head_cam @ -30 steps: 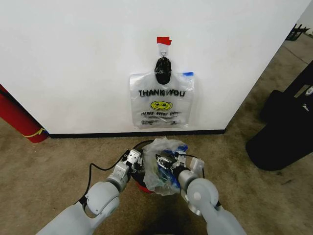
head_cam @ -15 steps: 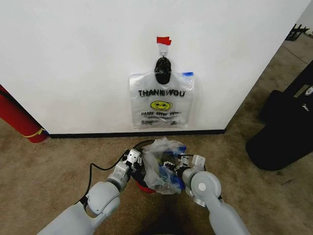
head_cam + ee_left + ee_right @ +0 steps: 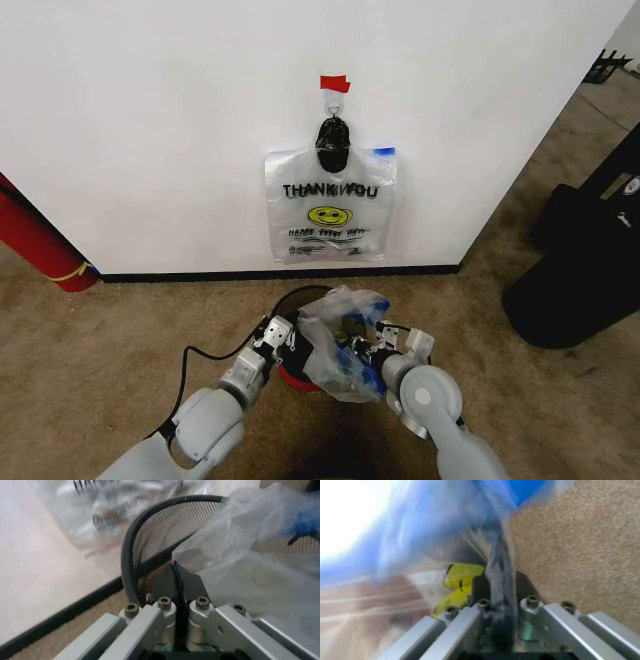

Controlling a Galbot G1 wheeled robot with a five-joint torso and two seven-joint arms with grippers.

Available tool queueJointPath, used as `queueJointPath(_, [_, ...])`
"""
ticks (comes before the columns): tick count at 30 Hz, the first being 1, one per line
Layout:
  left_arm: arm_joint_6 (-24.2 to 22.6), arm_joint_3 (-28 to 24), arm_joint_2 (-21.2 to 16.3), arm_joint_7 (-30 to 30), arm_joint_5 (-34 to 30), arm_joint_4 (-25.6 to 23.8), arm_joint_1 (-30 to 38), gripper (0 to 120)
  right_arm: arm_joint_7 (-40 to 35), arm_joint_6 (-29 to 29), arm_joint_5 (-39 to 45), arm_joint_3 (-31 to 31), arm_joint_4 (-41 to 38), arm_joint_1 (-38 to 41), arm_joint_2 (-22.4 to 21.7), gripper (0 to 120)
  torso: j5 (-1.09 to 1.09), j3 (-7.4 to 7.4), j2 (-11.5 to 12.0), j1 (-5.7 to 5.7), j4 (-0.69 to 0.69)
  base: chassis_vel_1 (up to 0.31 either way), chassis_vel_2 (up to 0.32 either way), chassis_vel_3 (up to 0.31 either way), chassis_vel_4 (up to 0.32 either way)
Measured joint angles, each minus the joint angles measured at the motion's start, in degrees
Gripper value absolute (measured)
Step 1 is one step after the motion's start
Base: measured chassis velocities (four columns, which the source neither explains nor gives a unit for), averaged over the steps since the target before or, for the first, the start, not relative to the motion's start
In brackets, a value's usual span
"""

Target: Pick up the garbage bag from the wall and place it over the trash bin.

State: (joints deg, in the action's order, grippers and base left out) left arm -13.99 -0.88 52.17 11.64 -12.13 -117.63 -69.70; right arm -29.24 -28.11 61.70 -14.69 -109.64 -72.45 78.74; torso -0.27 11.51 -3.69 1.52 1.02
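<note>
A crumpled translucent garbage bag (image 3: 340,335) with blue strips is stretched between my two grippers, over the black mesh trash bin (image 3: 298,296) near the wall (image 3: 150,120). My left gripper (image 3: 284,338) is shut on the bag's left edge beside the bin's rim (image 3: 134,551). On the bag's right side, my right gripper (image 3: 369,352) is shut on a fold of film (image 3: 501,560), with a yellow print (image 3: 457,579) beside it. The bag (image 3: 250,566) hides most of the bin's mouth. The bin's red base (image 3: 290,379) shows below.
A flat "THANK YOU" bag (image 3: 330,205) hangs on the wall under a black bunched lump (image 3: 332,145) and red tape (image 3: 334,83). A large black case (image 3: 580,270) stands at right, a red cylinder (image 3: 35,245) at left. Brown carpet (image 3: 120,330) lies around the bin.
My right gripper has moved lower with the bag. The right arm has shifted right, spreading the bag further across the bin.
</note>
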Motion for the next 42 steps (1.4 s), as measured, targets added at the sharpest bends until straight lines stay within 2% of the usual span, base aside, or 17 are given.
queueJointPath(4, [1.04, 0.67, -0.06, -0.02, 1.89, -1.22, -1.97, 0, 2.29, 3.28, -0.79, -1.32, -1.45, -2.73, 0.14, 0, -0.05, 0.0, 0.0, 0.0, 0.01, 0.0, 0.0, 0.0, 0.0])
queueJointPath(8, [2.75, 2.0, 0.07, -0.12, 3.89, -3.31, -4.01, 0, 6.62, 9.49, -6.74, -1.48, -2.46, -5.67, -1.32, 0, -0.05, -0.01, 0.0, 0.0, 0.02, 0.0, 0.0, 0.0, 0.0])
queueJointPath(14, [4.27, 3.83, 0.59, -0.39, 6.24, -6.89, -6.77, 0, 5.91, 14.45, -11.25, -2.23, -3.26, -6.77, -2.5, 0, -0.03, -0.01, 0.0, 0.0, 0.01, 0.0, 0.0, 0.0, 0.0])
queueJointPath(19, [4.85, 5.02, 0.74, -0.05, 7.62, -7.05, -7.66, 0, 2.82, 12.21, -11.49, -4.27, -5.69, -7.19, -3.29, 0, -0.04, -0.01, 0.0, 0.0, 0.01, 0.0, 0.0, 0.0, 0.0])
queueJointPath(26, [4.98, 5.9, 0.49, 1.09, 8.09, -3.44, -6.72, 0, 0.85, 6.16, -10.54, -6.91, -9.39, -8.17, -6.55, 0, -0.04, -0.01, 0.0, 0.0, 0.02, 0.0, 0.0, 0.0, 0.0])
queueJointPath(29, [7.3, 5.97, 0.38, 1.72, 8.03, -1.18, -6.19, 0, 0.37, 3.15, -9.0, -8.0, -11.23, -8.28, -8.41, 0, -0.05, -0.01, 0.0, 0.0, 0.02, 0.0, 0.0, 0.0, 0.0])
queueJointPath(32, [8.87, 5.94, 0.26, 1.69, 7.81, -1.45, -6.62, 1, 0.35, 2.93, -9.54, -7.91, -11.6, -8.24, -8.85, 0, -0.04, -0.01, 0.0, 0.0, 0.02, 0.0, 0.0, 0.0, 0.0])
queueJointPath(35, [11.97, 6.26, -0.35, 0.5, 8.82, -3.33, -8.19, 15, 0.98, 4.98, -13.48, -7.19, -11.34, -8.02, -8.9, 0, -0.03, -0.01, 0.0, 0.0, 0.01, 0.0, 0.0, 0.0, 0.0])
queueJointPath(38, [17.93, 8.99, -1.4, -3.18, 15.1, -4.01, -9.59, 26, 3.28, 10.53, -20.44, -6.74, -9.97, -7.99, -8.92, 0, -0.03, -0.01, 0.0, 0.0, 0.01, 0.0, 0.0, 0.0, 0.0])
queueJointPath(39, [17.93, 8.99, -1.4, -3.18, 15.1, -4.01, -9.59, 26, 3.28, 10.53, -20.44, -6.74, -9.97, -7.99, -8.92, 0, -0.03, -0.01, 0.0, 0.0, 0.01, 0.0, 0.0, 0.0, 0.0])
queueJointPath(42, [25.97, 13.71, -1.77, -9.14, 22.46, -3.63, -10.07, 39, 6.48, 15.86, -27.59, -6.41, -8.53, -8.34, -9.29, 0, -0.03, -0.01, 0.0, 0.0, 0.01, 0.0, 0.0, 0.0, 0.0])
